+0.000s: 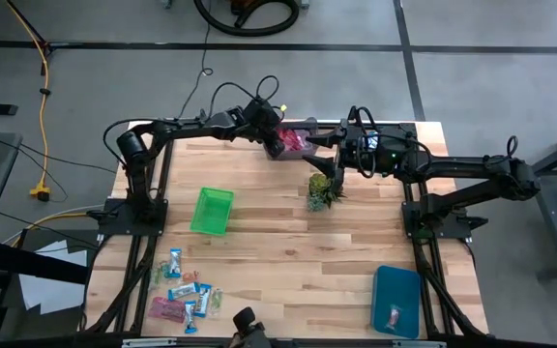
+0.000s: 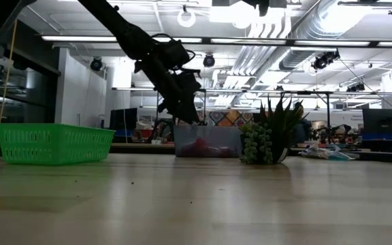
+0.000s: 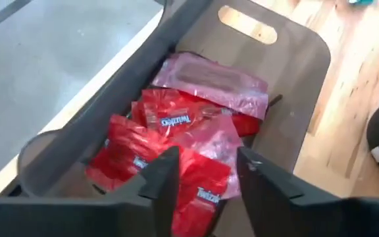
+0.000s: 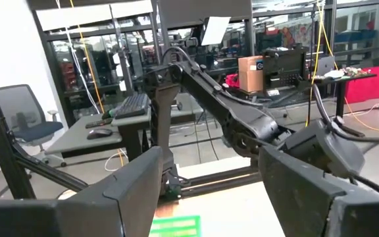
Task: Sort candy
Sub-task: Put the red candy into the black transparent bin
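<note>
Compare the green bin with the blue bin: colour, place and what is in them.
The green bin is bright green mesh, left of the table's middle, and looks empty. The blue bin is solid teal, at the near right corner, and holds one wrapped sweet. Both are small, open-topped and rectangular.

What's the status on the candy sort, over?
Left gripper open over the grey bin of red candy. Right gripper open, empty, by the plant. Loose candy remains at table's near edge.

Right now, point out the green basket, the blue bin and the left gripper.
green basket (image 1: pixel 211 211): high view, on its inner floor.
blue bin (image 1: pixel 395 287): high view, on a bare part of its floor.
left gripper (image 3: pixel 202 172): left wrist view, midway between its open fingertips.
</note>
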Available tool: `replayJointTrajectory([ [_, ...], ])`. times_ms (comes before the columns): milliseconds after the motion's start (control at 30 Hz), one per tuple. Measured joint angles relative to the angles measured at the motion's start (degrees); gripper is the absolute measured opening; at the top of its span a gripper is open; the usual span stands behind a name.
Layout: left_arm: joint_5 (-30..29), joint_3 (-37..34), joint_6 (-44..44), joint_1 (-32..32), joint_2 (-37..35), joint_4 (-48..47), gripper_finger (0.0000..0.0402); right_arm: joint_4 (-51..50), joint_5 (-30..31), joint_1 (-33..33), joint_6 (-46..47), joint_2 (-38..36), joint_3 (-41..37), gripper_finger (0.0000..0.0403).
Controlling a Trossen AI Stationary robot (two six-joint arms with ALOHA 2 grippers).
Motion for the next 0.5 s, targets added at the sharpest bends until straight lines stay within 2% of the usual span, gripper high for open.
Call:
replayJointTrajectory([
  [100,1.0,0.0,-1.6,0.0,-2.5,-1.1,0.0187,0.0,0.0,0.0,0.0,0.0,0.0,0.0250],
  [200,5.1,0.0,-3.8,0.0,-7.2,-2.3,0.0210,0.0,0.0,0.0,0.0,0.0,0.0,0.0250],
  [367,13.0,0.0,-6.9,-1.0,-18.0,-5.2,0.0220,0.0,0.0,0.0,0.0,0.0,0.0,0.0250],
  [500,14.4,-2.0,-9.8,-5.9,-28.1,-3.6,0.0220,0.0,0.0,0.0,0.0,0.0,0.0,0.0250],
])
